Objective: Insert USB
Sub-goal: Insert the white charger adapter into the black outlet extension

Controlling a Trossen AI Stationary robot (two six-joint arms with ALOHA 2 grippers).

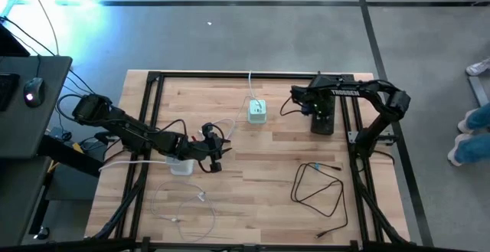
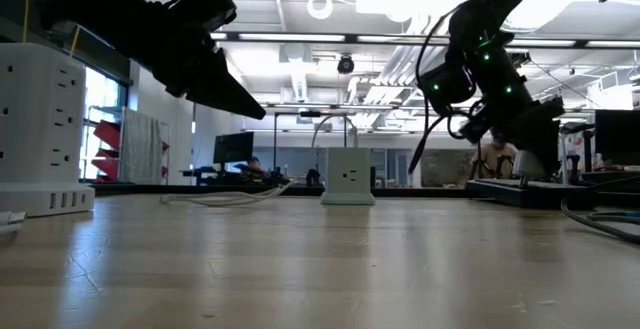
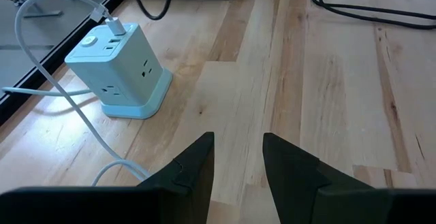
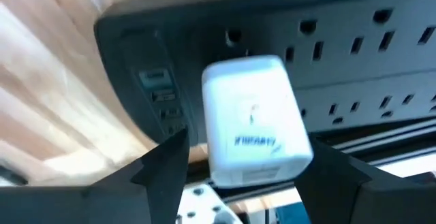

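Note:
A pale green power cube [image 3: 119, 71] stands on the wooden table [image 1: 268, 168]. A white USB plug [image 3: 114, 25] sticks into its top, and its white cable [image 3: 65, 91] trails off over the table. My left gripper [image 3: 236, 146] hovers open on the near side of the cube, with nothing between its fingers. My right gripper [image 4: 248, 166] points steeply down over the black power strip [image 4: 354, 40] at the far right. It is open, and its fingers stand on either side of a white adapter [image 4: 252, 118] plugged into the strip.
A white outlet tower [image 1: 181, 165] stands just under my left arm [image 1: 145, 133]. A loose white cable [image 1: 184, 206] lies near the front left. A black cable [image 1: 318, 191] loops at the front right. A black frame [image 1: 153, 114] runs along the table's sides.

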